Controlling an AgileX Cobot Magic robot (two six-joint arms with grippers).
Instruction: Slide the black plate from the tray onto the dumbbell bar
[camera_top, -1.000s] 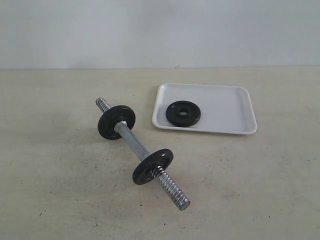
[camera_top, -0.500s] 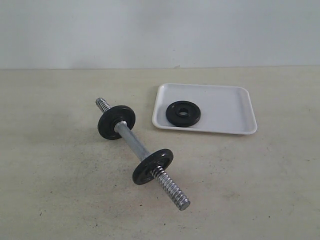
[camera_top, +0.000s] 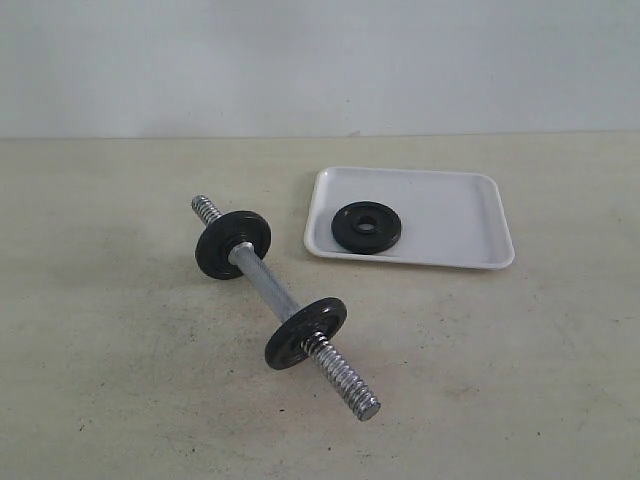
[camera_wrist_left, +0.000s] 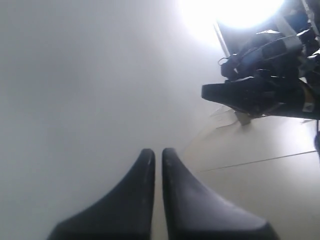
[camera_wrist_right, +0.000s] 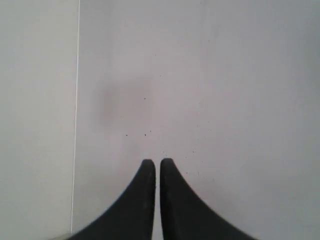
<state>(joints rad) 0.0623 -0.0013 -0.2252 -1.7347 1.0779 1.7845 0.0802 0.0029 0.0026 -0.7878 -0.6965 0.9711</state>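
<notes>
The black plate (camera_top: 366, 227) lies flat in the left part of the white tray (camera_top: 460, 215), which sits at the back right of the table. The chrome dumbbell bar (camera_top: 272, 290) lies slanted in front of the tray's left side, with two black discs (camera_top: 233, 244) (camera_top: 305, 333) threaded on it and both screw ends bare. Neither arm shows in the exterior view. My left gripper (camera_wrist_left: 158, 154) is shut and empty, facing a pale blank wall. My right gripper (camera_wrist_right: 157, 164) is also shut with nothing between its fingers, facing a plain grey wall.
The beige tabletop (camera_top: 520, 370) runs back to a pale wall. In the left wrist view dark equipment with cables (camera_wrist_left: 265, 90) stands off to one side under a bright light.
</notes>
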